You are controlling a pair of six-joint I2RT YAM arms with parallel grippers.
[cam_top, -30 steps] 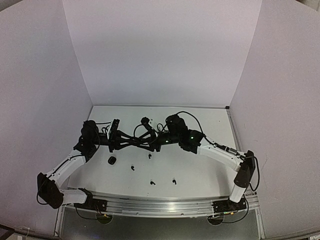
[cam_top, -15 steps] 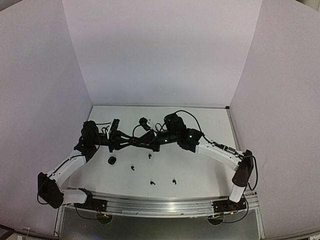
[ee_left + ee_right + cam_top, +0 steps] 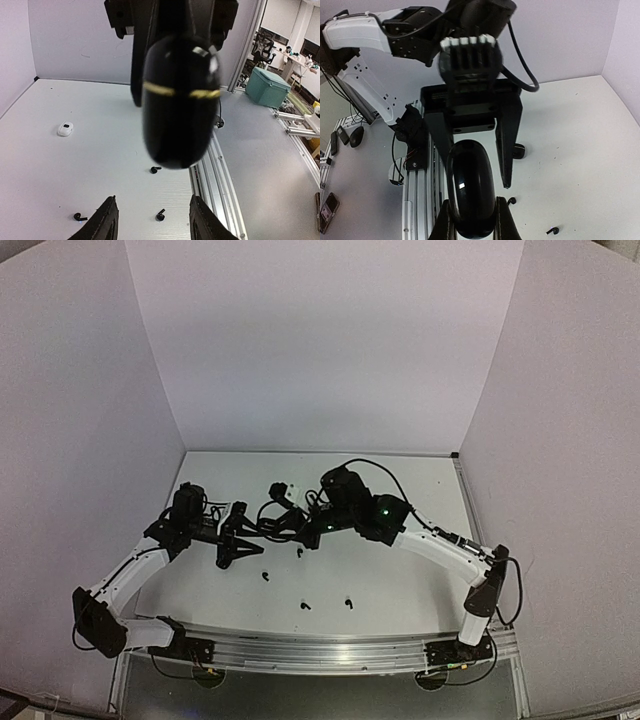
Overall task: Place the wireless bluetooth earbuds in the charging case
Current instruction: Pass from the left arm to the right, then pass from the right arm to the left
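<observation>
Above the table (image 3: 400, 570), right jaws grip a black case (image 3: 470, 192), indistinct from overhead; left jaws stand apart.

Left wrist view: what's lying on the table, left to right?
On the table: small white case → black earbud → two more black earbuds, too nearly in line to rank.

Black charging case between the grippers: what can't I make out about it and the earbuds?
- Wrist views: black charging case shows only its shell; contents hidden.
- Top view: the case is too small and dark to pick out.
- Right wrist view: the case covers the pads of the right gripper; contact unseen.
- Top view: earbuds are specks; shape unreadable.
</observation>
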